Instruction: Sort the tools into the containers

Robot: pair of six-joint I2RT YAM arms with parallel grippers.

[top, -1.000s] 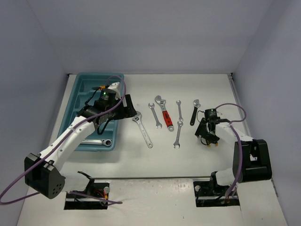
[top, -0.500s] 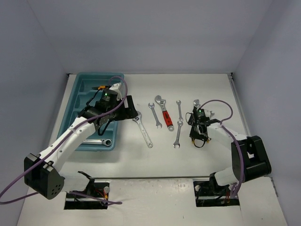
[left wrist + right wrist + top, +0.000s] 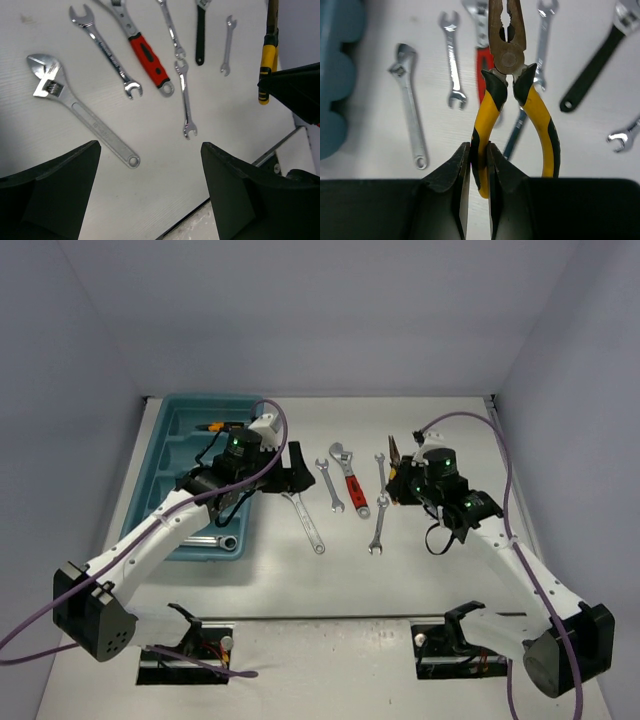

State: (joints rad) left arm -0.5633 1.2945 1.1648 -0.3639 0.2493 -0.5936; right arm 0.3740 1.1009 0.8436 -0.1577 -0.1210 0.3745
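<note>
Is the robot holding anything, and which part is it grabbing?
Yes. The right pincer holds the yellow-and-black pliers by one handle. The left pincer is open, holding nothing.
</note>
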